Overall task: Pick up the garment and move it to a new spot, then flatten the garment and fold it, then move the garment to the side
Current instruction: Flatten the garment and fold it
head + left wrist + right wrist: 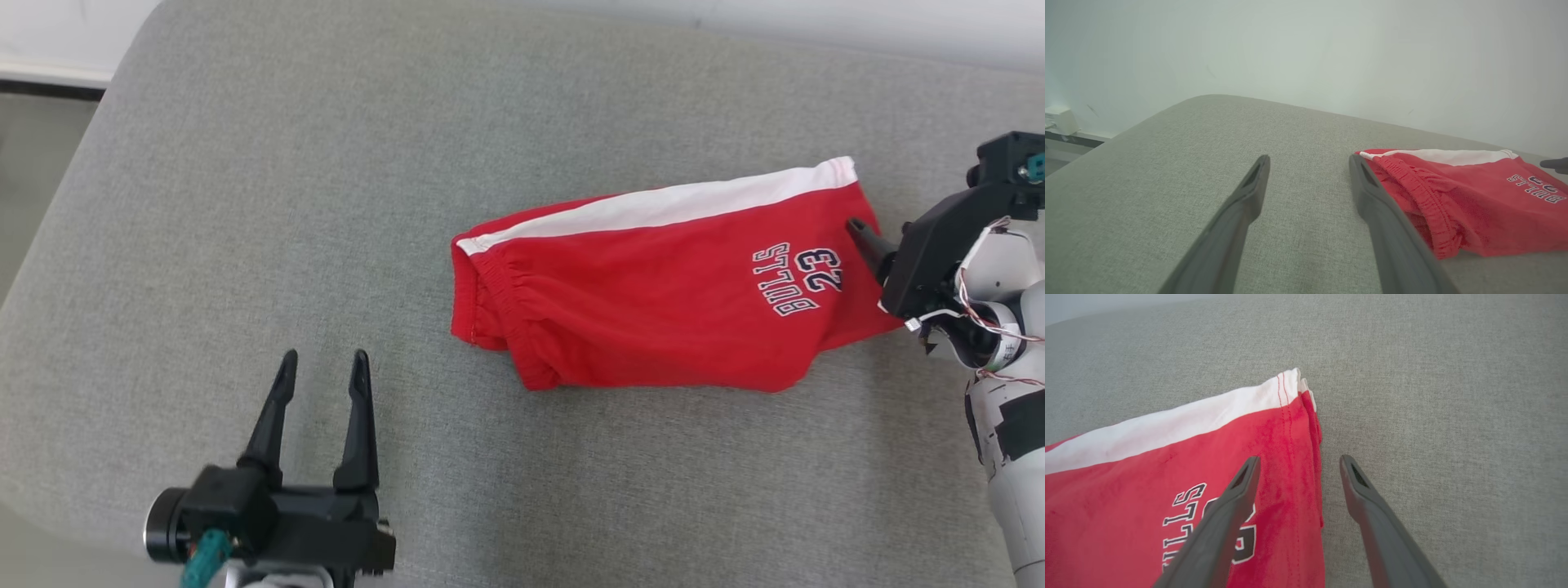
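The shorts (653, 310) are bright red with a white stripe along one edge and dark letters and numbers with white outlines. The cushion (245, 204) is plain grey with a fine woven look. The left gripper (324, 357) and the right gripper (1299, 458) are black.

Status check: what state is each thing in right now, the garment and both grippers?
red shorts: folded, lying on the grey cushion, held by neither gripper.
left gripper: open, empty, over bare cushion beside the waistband.
right gripper: open, empty, straddling the shorts' hem edge.
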